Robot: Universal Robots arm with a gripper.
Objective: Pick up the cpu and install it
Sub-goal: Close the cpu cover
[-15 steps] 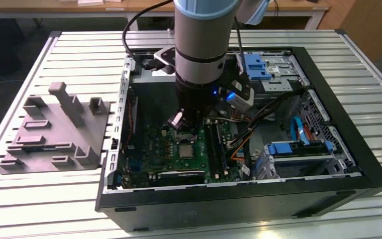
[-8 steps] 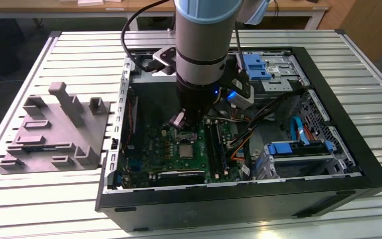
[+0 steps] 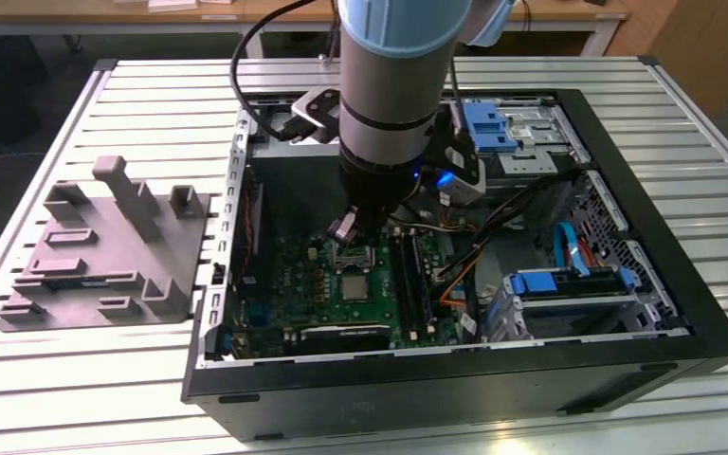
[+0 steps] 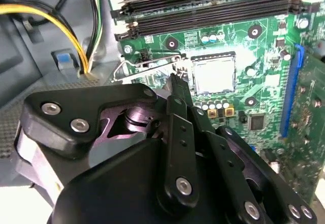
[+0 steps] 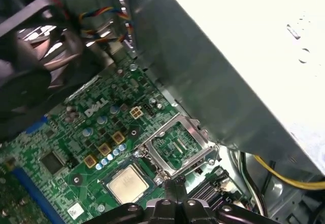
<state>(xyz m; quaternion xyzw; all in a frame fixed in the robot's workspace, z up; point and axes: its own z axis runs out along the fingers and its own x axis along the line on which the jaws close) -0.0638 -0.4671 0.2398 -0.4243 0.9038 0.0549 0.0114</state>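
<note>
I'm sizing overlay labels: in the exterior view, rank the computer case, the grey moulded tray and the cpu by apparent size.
1. computer case, largest by far.
2. grey moulded tray, clearly smaller.
3. cpu, smallest, a little square on the motherboard inside the case.

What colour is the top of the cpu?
The cpu has a silvery-grey metal top, clearest in the first wrist view.

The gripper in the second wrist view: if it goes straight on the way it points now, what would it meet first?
Probably the edge of the socket, just beside the cpu lying in it, not the chip itself. The gripper seems close above that edge, but depth is unclear.
</note>
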